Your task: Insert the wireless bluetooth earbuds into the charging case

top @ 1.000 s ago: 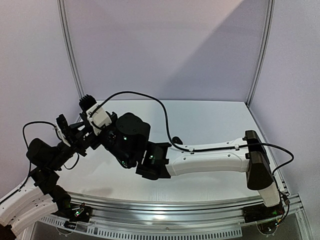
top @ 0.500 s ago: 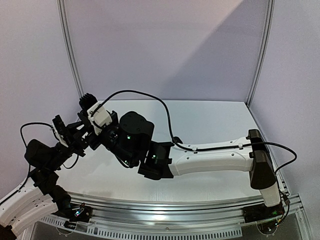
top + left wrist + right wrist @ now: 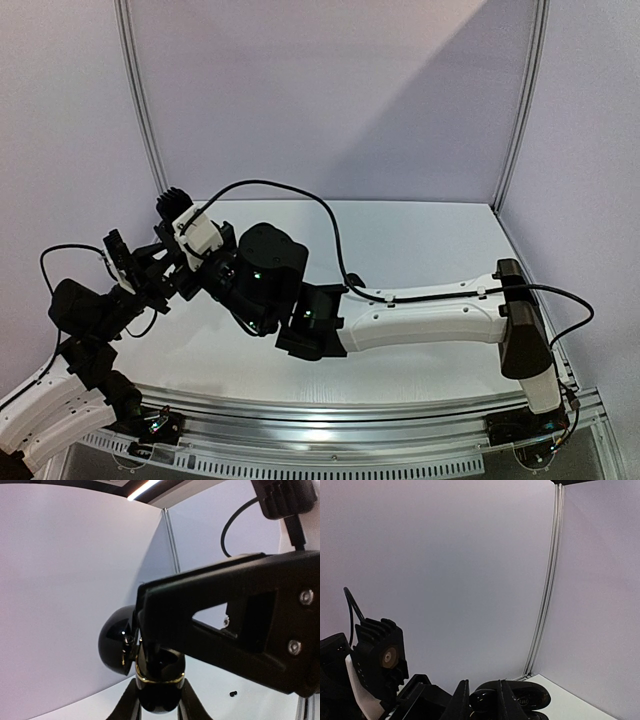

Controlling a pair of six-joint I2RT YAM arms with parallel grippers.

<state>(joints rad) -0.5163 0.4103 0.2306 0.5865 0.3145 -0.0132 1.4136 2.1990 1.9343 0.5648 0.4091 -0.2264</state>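
The white table (image 3: pixel 430 250) carries both arms, which meet above its left side. The right arm (image 3: pixel 430 320) stretches across to the left arm (image 3: pixel 60 410). The left gripper (image 3: pixel 159 711) is clamped around a glossy black charging case (image 3: pixel 159 692), whose lid (image 3: pixel 116 647) is swung open. The right gripper (image 3: pixel 484 704) has its fingers close together, pinching a small glossy black earbud (image 3: pixel 482 699) at the case's gold-rimmed mouth. A tiny black speck (image 3: pixel 232 694) lies on the table, too small to identify.

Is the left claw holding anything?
Yes, a glossy black case with a gold band sits between the left gripper's fingers.
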